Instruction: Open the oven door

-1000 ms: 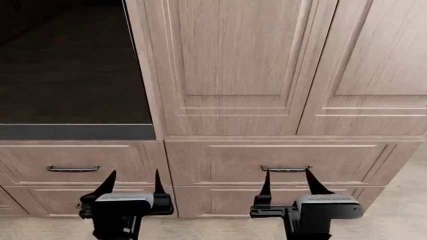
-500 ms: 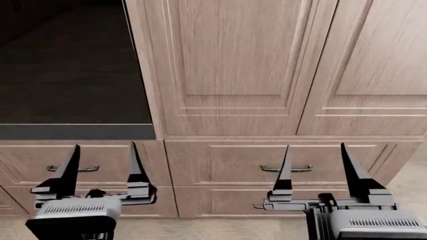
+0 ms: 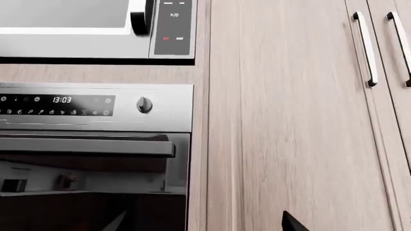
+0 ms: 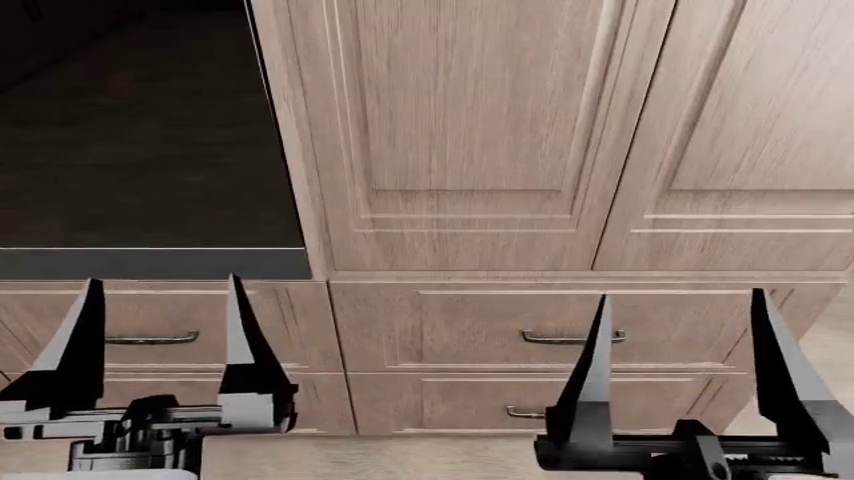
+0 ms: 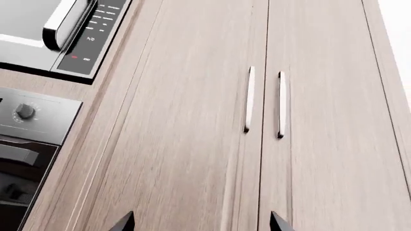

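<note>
The oven door [image 4: 134, 130] is the dark glass panel at the head view's upper left, and it is shut. Its grey bar handle [image 3: 86, 146] shows in the left wrist view, below the control panel with the clock [image 3: 61, 100] and a knob [image 3: 144, 105]. My left gripper [image 4: 162, 283] is open, fingers pointing up, low in front of the drawer under the oven door. In its wrist view the left gripper [image 3: 204, 224] straddles the oven's right edge. My right gripper [image 4: 682, 296] is open before the drawers further right. The right gripper [image 5: 202, 224] faces cabinet fronts and holds nothing.
Wood-grain cabinet doors [image 4: 467, 130] fill the wall right of the oven, with two vertical bar handles [image 5: 249, 98] higher up. Drawers with small handles [image 4: 571, 338] lie below. A microwave [image 3: 77, 24] sits above the oven.
Both grippers have risen in the head view and come nearer the camera, their fingers now longer, upright and spread wide. The oven door has not moved.
</note>
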